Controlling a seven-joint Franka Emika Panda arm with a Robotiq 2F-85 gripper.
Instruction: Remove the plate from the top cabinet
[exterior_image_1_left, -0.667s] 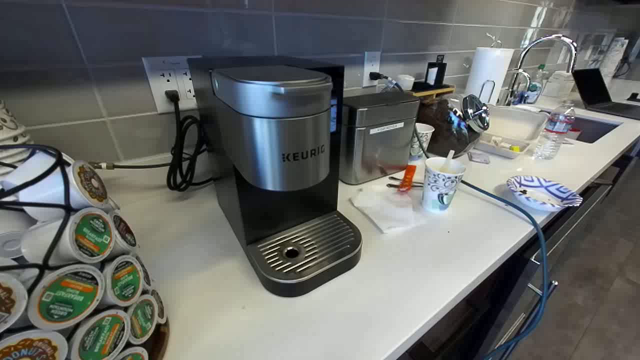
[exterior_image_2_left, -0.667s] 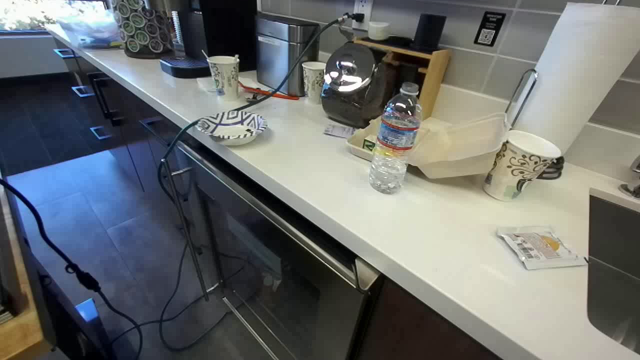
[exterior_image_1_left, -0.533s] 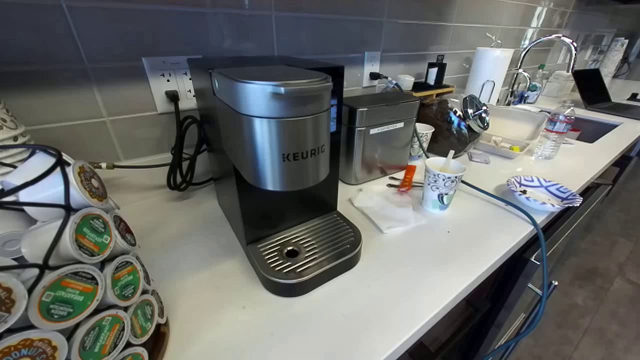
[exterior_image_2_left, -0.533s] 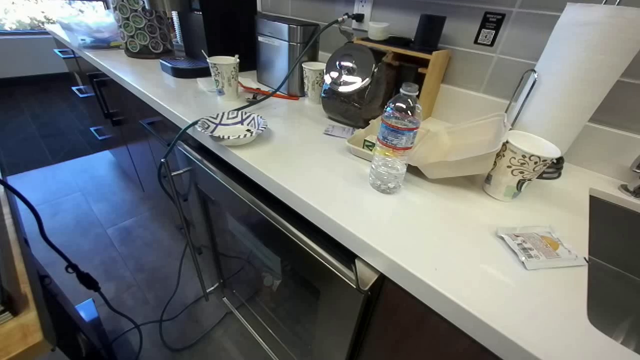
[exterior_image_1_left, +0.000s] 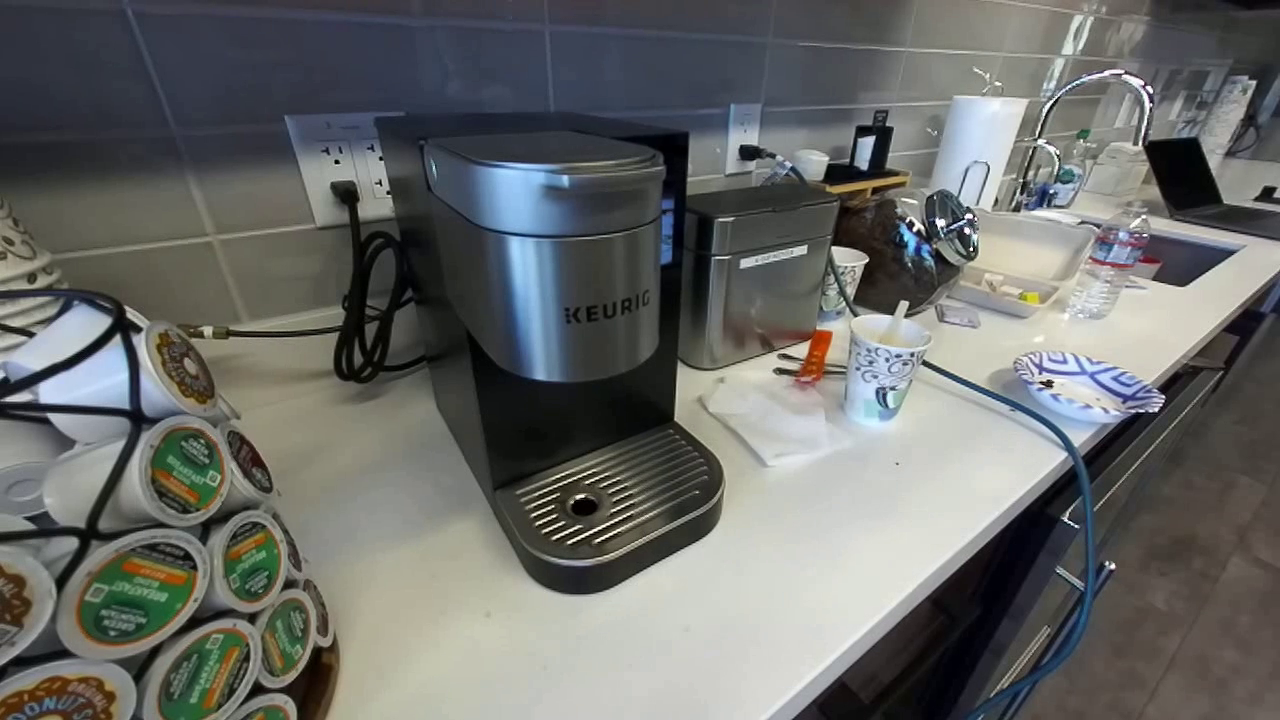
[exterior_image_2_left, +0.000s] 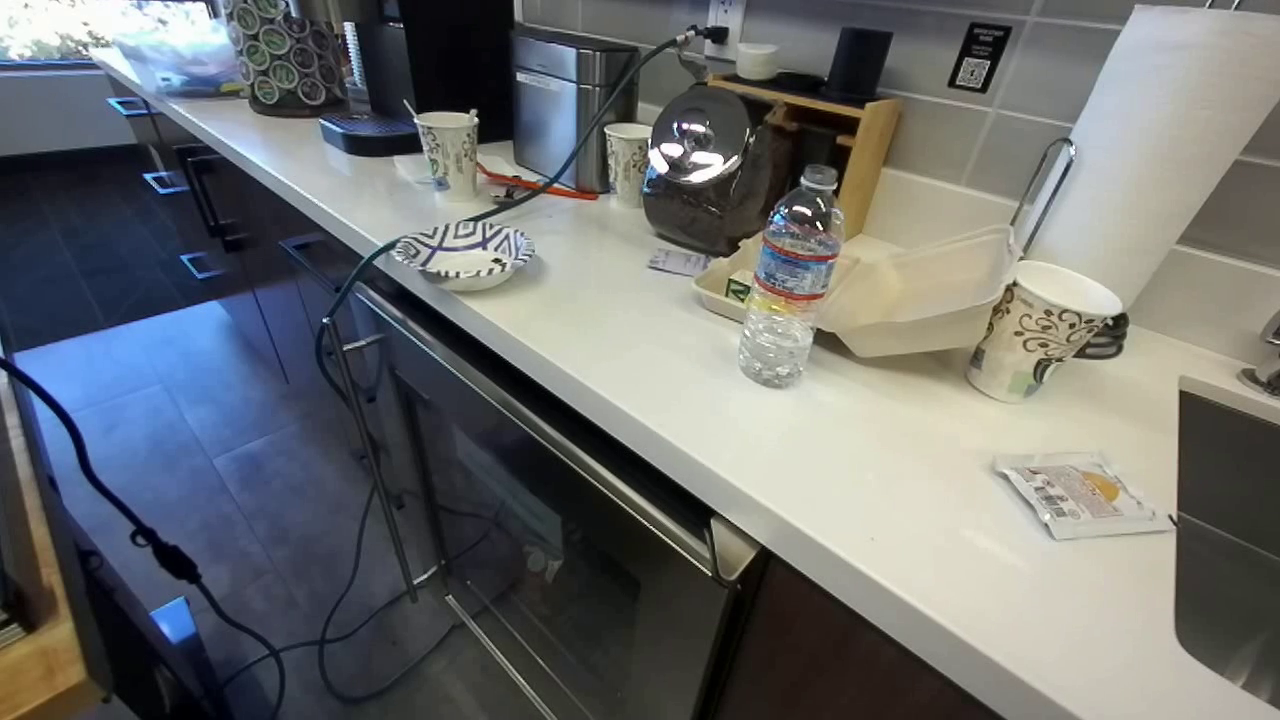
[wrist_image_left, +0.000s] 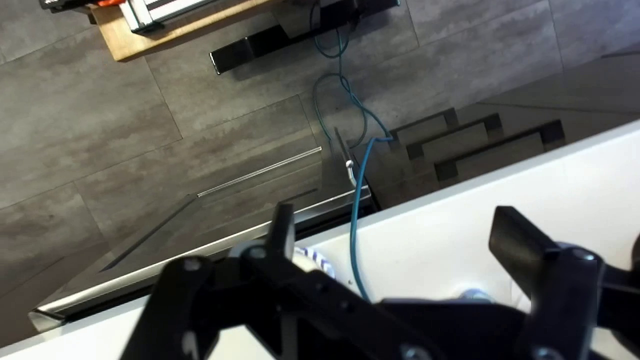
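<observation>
A blue-and-white patterned paper plate with a bowl-like rim (exterior_image_1_left: 1088, 388) sits on the white counter near its front edge, in both exterior views (exterior_image_2_left: 463, 265). Part of its rim (wrist_image_left: 320, 262) shows in the wrist view, mostly hidden behind one finger. My gripper (wrist_image_left: 395, 225) is in the wrist view only. Its two black fingers are wide apart with nothing held between them, and it looks down from above the counter. How high it is above the plate I cannot tell. The top cabinet and any plate in it are out of view.
A blue cable (wrist_image_left: 354, 237) crosses the counter beside the plate and hangs over the edge. A coffee machine (exterior_image_1_left: 560, 290), a patterned paper cup (exterior_image_1_left: 885, 370), a water bottle (exterior_image_2_left: 795, 290) and an open takeout box (exterior_image_2_left: 915, 300) stand on the counter. A dark glass-fronted appliance (exterior_image_2_left: 560, 560) is below.
</observation>
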